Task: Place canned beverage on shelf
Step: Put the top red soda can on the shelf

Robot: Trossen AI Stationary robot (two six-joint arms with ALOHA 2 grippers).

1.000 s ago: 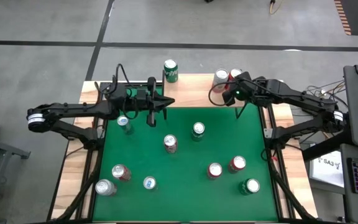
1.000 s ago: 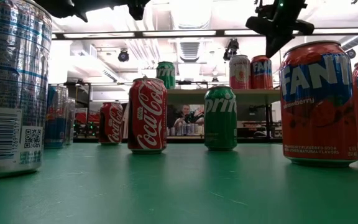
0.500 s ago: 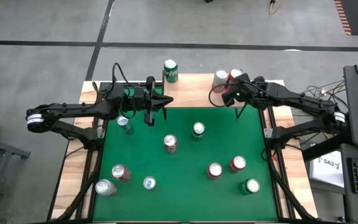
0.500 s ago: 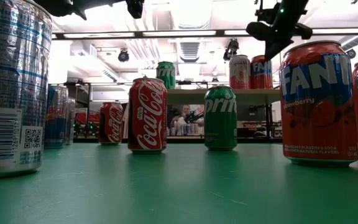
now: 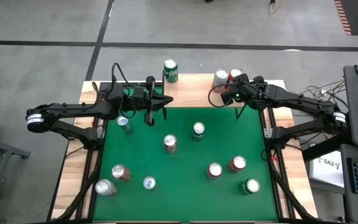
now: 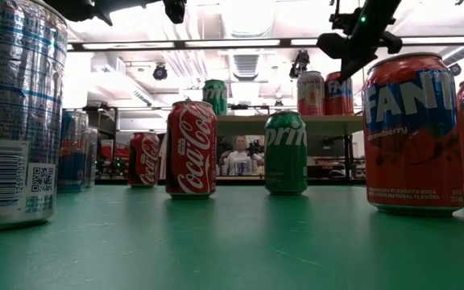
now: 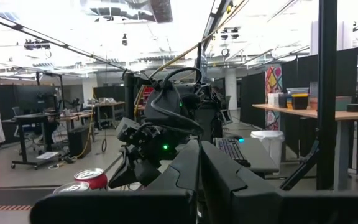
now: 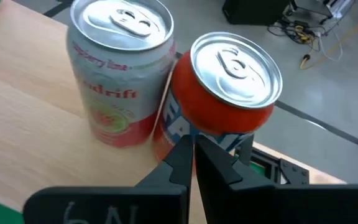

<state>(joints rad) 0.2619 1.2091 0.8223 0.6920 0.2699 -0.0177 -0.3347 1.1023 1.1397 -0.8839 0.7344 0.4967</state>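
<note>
Already the shelf [image 5: 191,90] carries three cans along its far edge. Beside its red can [image 8: 232,102] and pale can [image 8: 120,74], which touch, the right gripper [image 5: 237,93] hangs empty, jaws together; a careless swing could topple both. Left gripper [image 5: 149,109], also together, waits over the shelf's left end.

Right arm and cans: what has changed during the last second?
The right gripper, shut and empty, drew slightly closer to the two cans standing on the light wooden shelf. Nothing was grasped or released. The left gripper and all cans stayed in place.
</note>
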